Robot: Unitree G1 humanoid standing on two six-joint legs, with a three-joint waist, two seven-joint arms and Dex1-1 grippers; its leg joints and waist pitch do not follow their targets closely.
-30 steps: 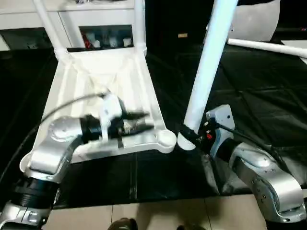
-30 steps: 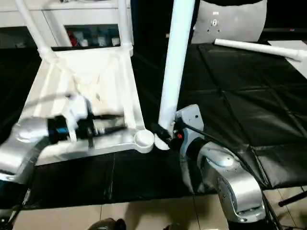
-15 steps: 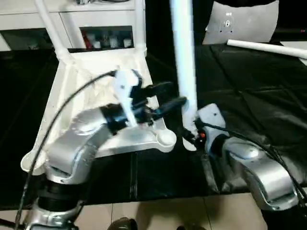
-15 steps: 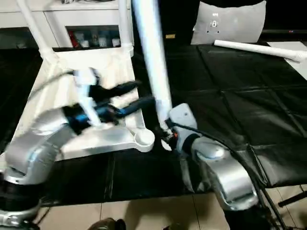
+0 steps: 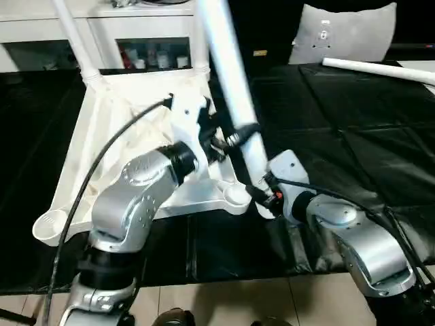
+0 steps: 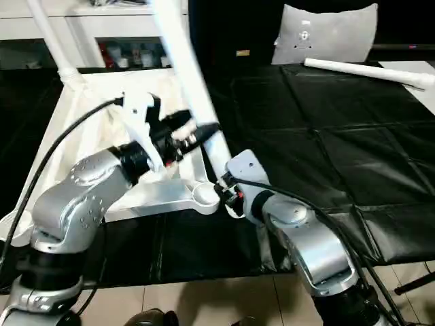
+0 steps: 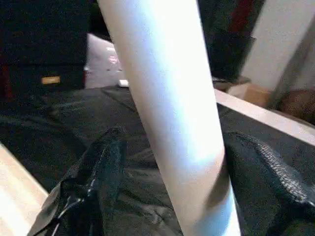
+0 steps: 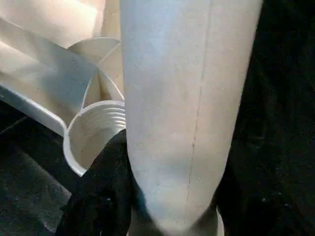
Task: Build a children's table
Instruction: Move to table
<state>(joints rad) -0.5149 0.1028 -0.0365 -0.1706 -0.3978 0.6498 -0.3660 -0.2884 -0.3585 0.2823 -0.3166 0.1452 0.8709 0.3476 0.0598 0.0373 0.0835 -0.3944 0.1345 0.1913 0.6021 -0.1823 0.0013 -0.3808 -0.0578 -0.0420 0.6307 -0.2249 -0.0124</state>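
White table top [image 5: 139, 146] lies upside down on the black mat [image 5: 353, 136], with its ribbed underside facing up. Two legs are already standing in the far corner sockets: the far left leg [image 5: 71, 34] and the far right leg [image 5: 199, 47]. The near right socket [image 5: 236, 195] is empty, and the near left socket [image 5: 51, 227] is empty too.

A third leg [image 5: 231, 88] is held in the air, tilted, with its upper end leaning toward the far left. Its lower end is just beside the near right socket, on the right of it, and it is not inside the socket. In the right wrist view the threaded inside of this socket shows next to the leg's end.

The right gripper [image 5: 262, 190] is clenched around the lower end of this leg; its black fingers [image 8: 101, 196] press on both sides of the tube. The left gripper [image 5: 234, 136] is higher up on the same leg. Its two fingers [image 7: 98, 177] stand on either side of the tube with a gap on at least one side, so it looks released and not yet grasping.

A fourth leg [image 5: 374, 68] lies flat on the mat at the far right, well apart from the table top. Behind it stands a white pad [image 5: 343, 30]. A white cabinet [image 5: 136, 34] stands behind the table top.
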